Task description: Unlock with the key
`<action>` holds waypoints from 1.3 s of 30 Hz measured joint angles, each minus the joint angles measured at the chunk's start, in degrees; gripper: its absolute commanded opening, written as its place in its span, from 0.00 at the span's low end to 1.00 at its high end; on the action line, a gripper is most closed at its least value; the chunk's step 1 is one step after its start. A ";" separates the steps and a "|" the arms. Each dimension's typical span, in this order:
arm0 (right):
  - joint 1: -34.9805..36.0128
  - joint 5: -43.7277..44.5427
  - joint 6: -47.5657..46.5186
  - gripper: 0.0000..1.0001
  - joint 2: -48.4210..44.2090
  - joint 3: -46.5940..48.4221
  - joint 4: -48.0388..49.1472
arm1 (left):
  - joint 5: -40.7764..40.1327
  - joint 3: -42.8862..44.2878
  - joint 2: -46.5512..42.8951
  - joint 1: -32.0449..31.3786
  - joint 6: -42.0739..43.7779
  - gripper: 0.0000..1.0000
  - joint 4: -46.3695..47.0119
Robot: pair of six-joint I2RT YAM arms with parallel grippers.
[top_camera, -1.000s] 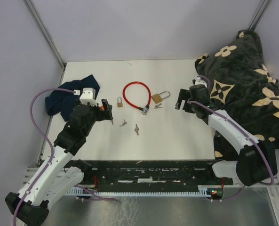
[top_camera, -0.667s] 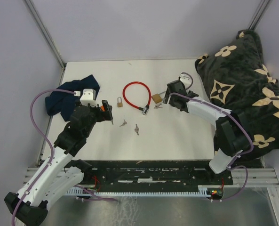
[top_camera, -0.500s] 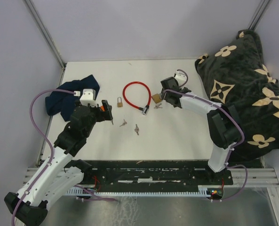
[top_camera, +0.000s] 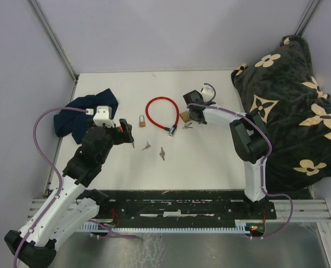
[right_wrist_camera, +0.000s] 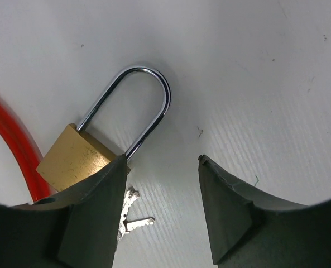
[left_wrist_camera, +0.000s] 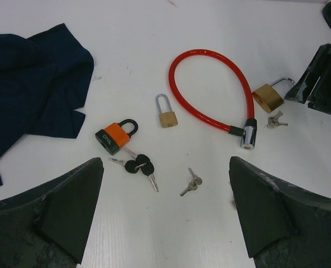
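Note:
A brass padlock [right_wrist_camera: 78, 157] with a tall steel shackle [right_wrist_camera: 145, 95] lies on the white table, and a small bunch of silver keys [right_wrist_camera: 133, 216] sits just beside its body. My right gripper [right_wrist_camera: 162, 163] hovers low over it, open, with only bare table between the fingers. Its left finger [right_wrist_camera: 92, 212] overlaps the padlock's corner. From above, that gripper [top_camera: 188, 111] sits at the padlock [top_camera: 184, 116]. My left gripper [left_wrist_camera: 165, 184] hangs open above an orange padlock [left_wrist_camera: 116, 135], black-headed keys [left_wrist_camera: 136, 166] and a silver key pair [left_wrist_camera: 191, 183].
A red cable lock [top_camera: 161, 111] curls between the arms, with a small brass padlock [top_camera: 142, 121] to its left. A dark blue cloth [top_camera: 81, 111] lies at the left edge of the table. A black flowered blanket [top_camera: 291, 100] is heaped at the right.
My right arm has swung left from beside the blanket to the big brass padlock, and its jaws have narrowed. The left arm has stayed put.

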 measured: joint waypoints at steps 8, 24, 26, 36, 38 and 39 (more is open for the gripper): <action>0.00 -0.94 0.90 0.59 2.75 2.80 -0.94 | 0.00 0.00 -0.31 0.00 0.00 1.00 -0.02; 0.00 -2.62 -0.81 0.27 5.68 6.29 -4.72 | 0.04 -0.11 -0.42 -0.11 -0.02 1.00 0.00; 0.00 -3.23 -3.08 0.24 5.03 5.20 -4.07 | 0.09 -0.26 -0.31 -0.11 0.00 1.00 -0.02; 0.74 -10.95 -20.74 0.13 -6.91 -10.43 -4.39 | 0.57 -0.52 1.40 -0.11 -0.02 1.00 -0.02; 1.42 -12.41 -23.76 0.10 -8.87 -12.83 -5.07 | 0.85 -0.52 1.79 -0.11 -0.02 0.99 -0.02; 1.81 -13.16 -25.22 0.09 -9.57 -13.66 -5.29 | 1.14 -0.52 1.97 -0.09 0.00 0.99 0.00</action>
